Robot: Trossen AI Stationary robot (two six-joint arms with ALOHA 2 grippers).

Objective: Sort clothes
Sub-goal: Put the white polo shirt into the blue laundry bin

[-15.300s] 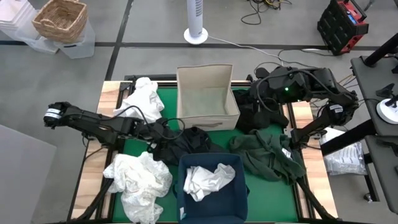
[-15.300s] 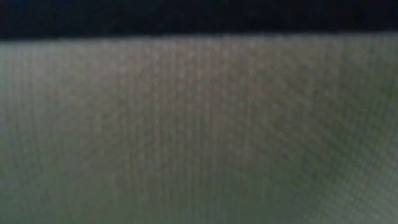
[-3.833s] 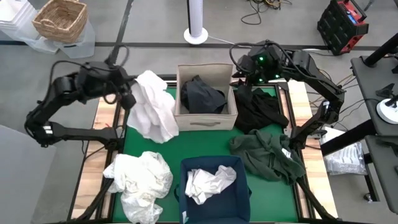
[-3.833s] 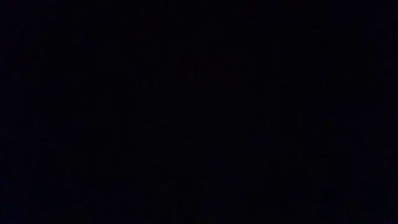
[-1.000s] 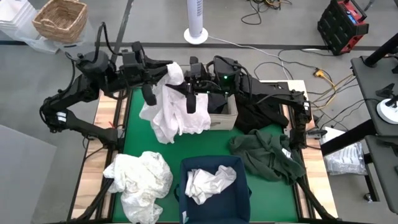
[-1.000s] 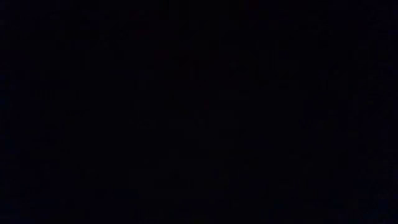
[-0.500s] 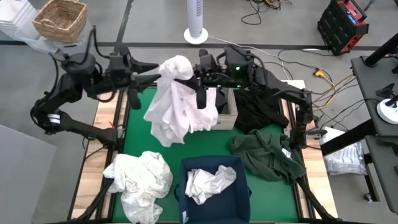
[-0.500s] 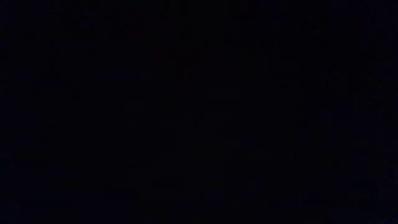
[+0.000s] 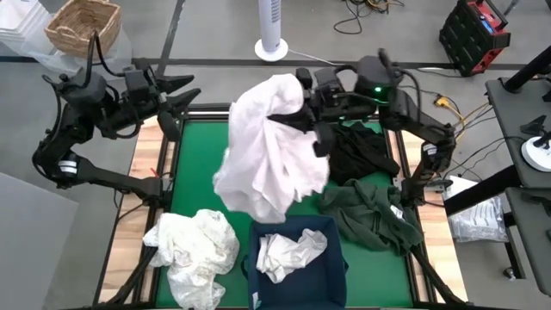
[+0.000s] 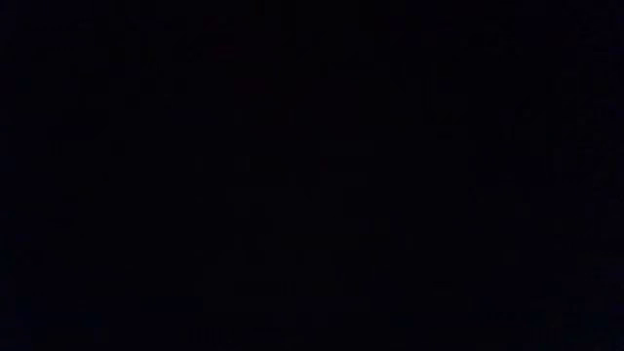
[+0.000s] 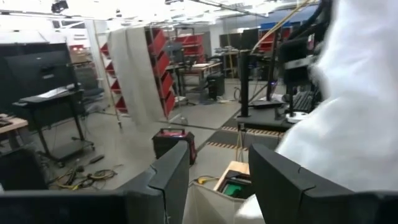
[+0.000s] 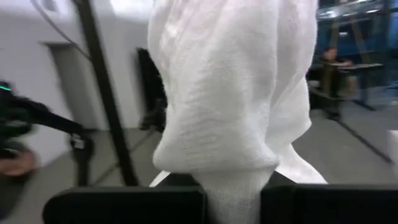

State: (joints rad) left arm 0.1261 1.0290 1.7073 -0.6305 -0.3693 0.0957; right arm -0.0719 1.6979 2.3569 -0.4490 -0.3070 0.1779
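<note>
So the white garment [image 9: 271, 151] is hanging up in the air over the middle of the table, bunched at the top where my right gripper [image 9: 297, 108] has it pinched, the rest draping down in loose crinkly folds. From the right wrist view the cloth [image 12: 230, 112] looks like a gauzy, open-weave cotton, gathered into a neck right between my fingers, but I'm clamped shut on a thin pinch rather than a thick wad. I figure holding it that high keeps the tail from dragging across the other piles on the way to the navy bin [image 9: 294, 258] at the near edge, which already has a crumpled white piece [image 9: 288, 250] in it, so whites seem to go there. My left gripper [image 9: 176, 103] is off at the far left with its fingers spread and nothing in them; its own camera shows daylight between the two fingers [image 11: 171, 177]. Still to sort: another rumpled white heap [image 9: 191, 250] near left, a dark olive garment [image 9: 370, 215] slumped on the right, and a black one [image 9: 362, 155] just beyond it. The hanging cloth hides whatever's behind it at the far middle. Low camera is plain black, no help there.
</note>
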